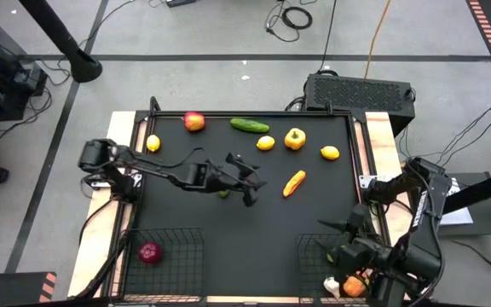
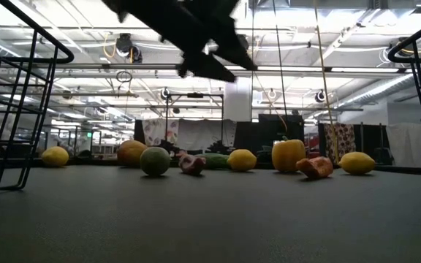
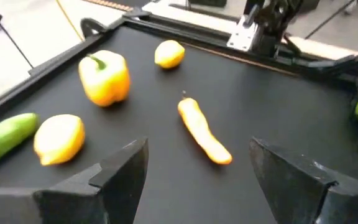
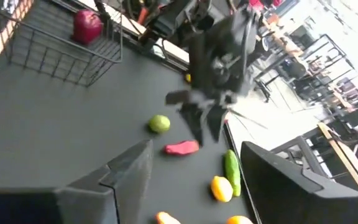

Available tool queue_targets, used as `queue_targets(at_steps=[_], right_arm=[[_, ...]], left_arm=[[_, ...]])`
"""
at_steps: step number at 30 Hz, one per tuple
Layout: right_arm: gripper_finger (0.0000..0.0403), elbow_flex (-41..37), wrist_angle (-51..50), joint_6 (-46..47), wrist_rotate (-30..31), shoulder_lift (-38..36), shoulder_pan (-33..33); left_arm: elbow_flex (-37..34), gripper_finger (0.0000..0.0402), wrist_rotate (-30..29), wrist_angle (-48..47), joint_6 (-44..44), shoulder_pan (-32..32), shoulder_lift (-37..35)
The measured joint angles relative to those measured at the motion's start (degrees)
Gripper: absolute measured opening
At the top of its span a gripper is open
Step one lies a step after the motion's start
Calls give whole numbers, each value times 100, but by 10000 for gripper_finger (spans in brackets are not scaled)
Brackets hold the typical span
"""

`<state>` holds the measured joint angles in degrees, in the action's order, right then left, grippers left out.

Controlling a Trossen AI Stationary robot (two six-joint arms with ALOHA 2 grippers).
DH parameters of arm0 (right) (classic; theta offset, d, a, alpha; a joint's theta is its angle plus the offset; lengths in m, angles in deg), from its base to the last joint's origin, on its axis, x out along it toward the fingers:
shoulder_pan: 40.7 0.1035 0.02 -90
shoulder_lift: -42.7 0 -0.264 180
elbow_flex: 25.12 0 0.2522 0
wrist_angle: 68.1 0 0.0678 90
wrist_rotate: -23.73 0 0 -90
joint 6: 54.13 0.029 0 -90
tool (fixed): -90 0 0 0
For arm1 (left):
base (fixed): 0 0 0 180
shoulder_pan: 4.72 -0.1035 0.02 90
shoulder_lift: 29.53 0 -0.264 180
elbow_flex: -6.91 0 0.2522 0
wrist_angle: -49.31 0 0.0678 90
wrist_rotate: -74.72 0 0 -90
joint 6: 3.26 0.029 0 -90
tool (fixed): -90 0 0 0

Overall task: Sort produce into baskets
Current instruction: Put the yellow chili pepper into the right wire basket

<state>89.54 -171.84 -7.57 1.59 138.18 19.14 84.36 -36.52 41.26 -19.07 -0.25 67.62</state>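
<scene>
My left gripper hangs open and empty above the mat's middle; it also shows in its wrist view and in the low view. Just beyond it lies a long orange pepper. A green lime and a red chili lie on the mat below the left arm. A red apple, a cucumber, three lemons and a yellow pepper lie along the far side. My right gripper is open and empty over the right basket. A purple onion lies in the left basket.
The right basket holds a white garlic and an orange piece near its front corner. A black grilled box stands beyond the table's far right corner. Bare mat lies between the two baskets and in front of the left gripper.
</scene>
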Motion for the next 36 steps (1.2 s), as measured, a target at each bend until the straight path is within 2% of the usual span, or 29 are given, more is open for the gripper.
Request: queue_targets(at_steps=[5,12,15,20,28,36], right_arm=[[223,0,-4,-59,-31,0,-147],[212,-1,-2,-59,-42,0,-204],[212,-2,-2,-59,-64,2,-204],[212,-2,-2,-61,-64,2,-202],[212,-3,-4,-72,-66,2,-202],[212,-4,-4,-73,-64,2,-202]], left_arm=[[786,286,206,-25,331,-7,954],[1783,286,169,-359,410,-18,1951],[2070,286,177,-591,178,-61,2190],[2535,286,557,-1077,-339,-220,2520],[2791,286,659,-1290,-490,-302,2968],[2791,286,664,-1402,-639,-300,3018]])
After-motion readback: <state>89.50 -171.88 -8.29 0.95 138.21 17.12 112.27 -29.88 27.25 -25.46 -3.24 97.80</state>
